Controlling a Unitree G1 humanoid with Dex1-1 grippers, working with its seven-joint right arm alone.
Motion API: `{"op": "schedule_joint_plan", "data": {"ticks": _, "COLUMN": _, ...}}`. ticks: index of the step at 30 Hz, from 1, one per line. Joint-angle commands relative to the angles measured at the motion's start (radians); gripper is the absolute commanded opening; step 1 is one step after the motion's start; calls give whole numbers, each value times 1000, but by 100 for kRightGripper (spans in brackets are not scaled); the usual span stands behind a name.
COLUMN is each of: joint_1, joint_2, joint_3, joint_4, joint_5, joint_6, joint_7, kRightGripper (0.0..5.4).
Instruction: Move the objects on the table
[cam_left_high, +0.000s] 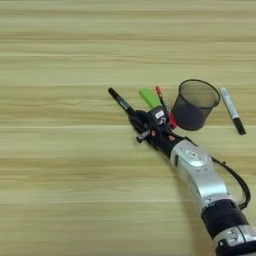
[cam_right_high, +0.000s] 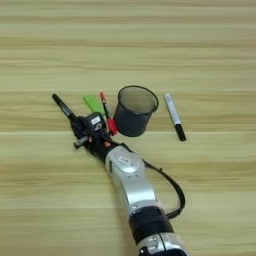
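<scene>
My gripper (cam_left_high: 140, 122) lies low on the table (cam_left_high: 60, 190), its black fingers at the lower end of the slim black marker (cam_left_high: 120, 101); I cannot tell whether they pinch it. The marker lies slanted, pointing up-left. Just right of it lies the green block (cam_left_high: 149, 97), then the red-capped pen (cam_left_high: 161, 96), partly hidden by my wrist. The black mesh cup (cam_left_high: 194, 104) stands upright just beyond. A grey marker (cam_left_high: 232, 110) lies apart, right of the cup.

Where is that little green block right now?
The green block lies flat on the table, near the middle, between the black marker on its left and the red-capped pen, left of the mesh cup.
</scene>
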Motion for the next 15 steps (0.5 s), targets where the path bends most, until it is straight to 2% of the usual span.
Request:
{"op": "schedule_joint_plan", "data": {"ticks": 1, "joint_1": -8, "joint_2": -34, "joint_3": 5, "joint_4": -190, "joint_5": -6, "joint_6": 42, "joint_7": 1, "kRightGripper": 111}}
{"op": "schedule_joint_plan", "data": {"ticks": 11, "joint_1": 34, "joint_2": -90, "joint_3": 6, "joint_4": -404, "joint_5": -13, "joint_6": 162, "joint_7": 23, "kRightGripper": 109}}
{"op": "schedule_joint_plan", "data": {"ticks": 15, "joint_1": 53, "joint_2": -134, "joint_3": -14, "joint_4": -531, "joint_5": 0, "joint_6": 228, "joint_7": 47, "kRightGripper": 109}}
